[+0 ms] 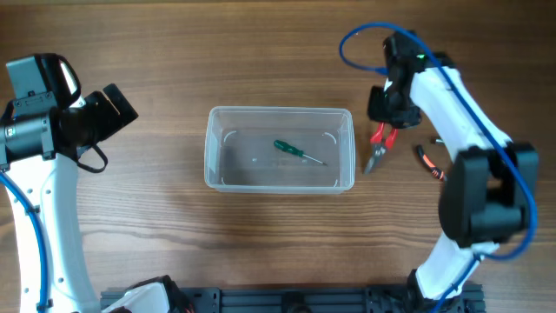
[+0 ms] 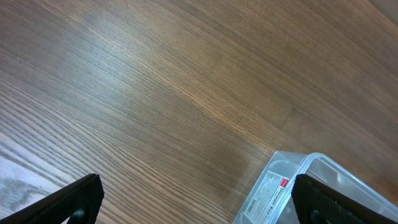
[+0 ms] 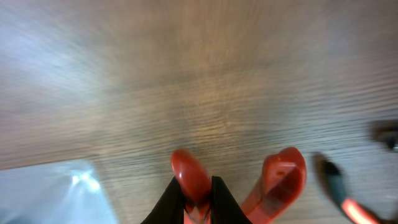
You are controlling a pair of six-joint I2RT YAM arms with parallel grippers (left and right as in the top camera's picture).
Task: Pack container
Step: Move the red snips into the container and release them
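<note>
- So, container (image 1: 280,110) sat mid-table (image 1: 174,52), upright, open top, long sides running 9-to-3.
- Inside it, a green-handled screwdriver (image 1: 295,151) lay flat on the floor, approx centre, tip toward 4 o'clock.
- L gripper (image 1: 120,104) hung at the container's 9 o'clock, well apart from it, over bare wood.
- L wrist cam: fingers (image 2: 74,199) were spread wide at opposite bottom corners of the view, nothing btwn them. One container corner w/ a white label (image 2: 272,190) showed near the right-hand finger.
- R gripper (image 1: 388,111) was at the container's 3 o'clock, near the short wall.
- R wrist cam: fingers (image 3: 225,202) were pinched narrow on one red handle of the pliers (image 1: 380,148). The other handle stood free just beside it.
- Pliers nose pointed toward 7 o'clock, near the container's 3 o'clock wall but outside it. Couldn't tell if the nose touched the table, as the R wrist cam was blurred.
- Second tool (image 1: 430,162), black-orange handles, lay on the table at the pliers' 3 o'clock, apart from them.
</note>
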